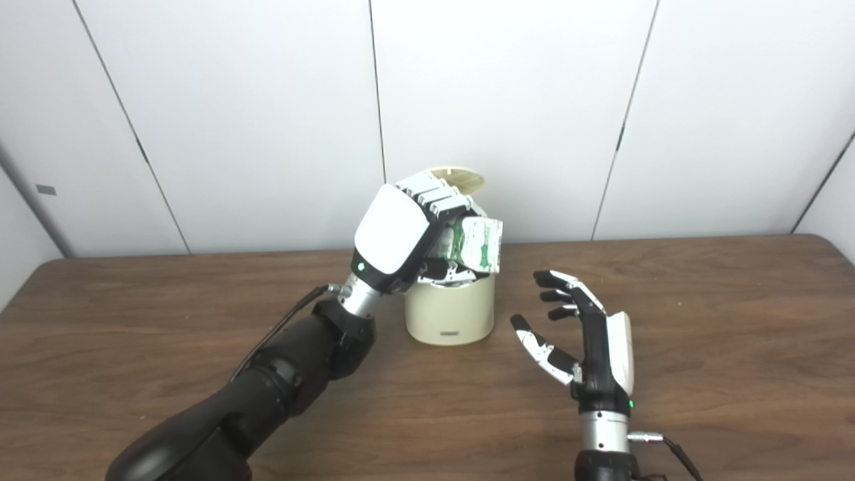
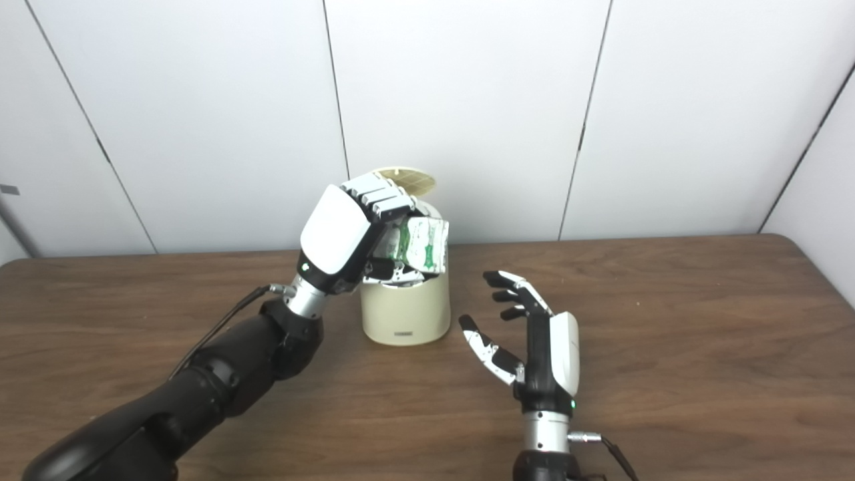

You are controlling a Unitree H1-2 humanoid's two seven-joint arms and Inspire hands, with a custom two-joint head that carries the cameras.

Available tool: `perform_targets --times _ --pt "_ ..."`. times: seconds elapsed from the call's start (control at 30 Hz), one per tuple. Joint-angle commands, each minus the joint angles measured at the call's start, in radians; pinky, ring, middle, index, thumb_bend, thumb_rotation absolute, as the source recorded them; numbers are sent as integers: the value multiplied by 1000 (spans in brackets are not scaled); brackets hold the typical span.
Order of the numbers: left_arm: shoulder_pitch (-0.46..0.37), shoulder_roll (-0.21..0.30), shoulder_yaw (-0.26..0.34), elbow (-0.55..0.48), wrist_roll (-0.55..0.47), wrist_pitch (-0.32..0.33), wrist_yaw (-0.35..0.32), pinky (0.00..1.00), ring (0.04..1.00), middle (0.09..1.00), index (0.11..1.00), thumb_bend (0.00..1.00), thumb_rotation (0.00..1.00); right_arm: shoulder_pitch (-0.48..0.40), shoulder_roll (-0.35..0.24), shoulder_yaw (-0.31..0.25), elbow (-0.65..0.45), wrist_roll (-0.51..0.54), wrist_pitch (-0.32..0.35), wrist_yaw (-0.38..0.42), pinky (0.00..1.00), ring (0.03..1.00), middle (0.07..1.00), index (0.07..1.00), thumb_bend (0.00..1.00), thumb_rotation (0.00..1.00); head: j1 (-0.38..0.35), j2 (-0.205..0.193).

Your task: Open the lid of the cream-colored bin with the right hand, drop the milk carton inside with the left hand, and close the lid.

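**Carton held over the open bin**

The cream-colored bin (image 1: 450,312) stood on the wooden table (image 1: 701,321), near its back edge and roughly at the middle of the scene; its round lid (image 1: 461,179) was raised and stood up behind the opening, the ribbed underside facing forward; the mouth of the bin was uncovered.

The left hand (image 1: 401,230) was above the bin's left rim, its white back turned toward the cameras and its fingers (image 1: 434,198) curled over the top of the milk carton (image 1: 477,245); the carton, white with green print, was clasped in that hand and tilted, its free end sticking out to the right; it hung directly over the opening, just above the rim, and whether its lower edge touched the rim could not be told; the left forearm ran down and to the left across the table toward the bottom edge.

The right hand (image 2: 534,341) was to the right of the bin and nearer the cameras, apart from both bin and lid; it held nothing, its fingers spread and pointing up and leftward, the thumb out to the left, the palm facing left toward the bin; its wrist rose from the bottom edge.
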Motion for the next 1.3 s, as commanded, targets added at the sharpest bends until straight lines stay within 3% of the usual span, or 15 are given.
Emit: perform_targets --times 0.0,1.27 --pt "-69 10 2 -28 -21 5 11 545 509 458 461 504 0 51 12 12 87 -9 -52 -25 506 642 697 676 291 162 0 0" --pt "-84 41 24 -82 -26 5 15 524 506 455 465 504 0 40 12 16 109 -4 -73 -31 487 631 696 677 298 127 3 -3"
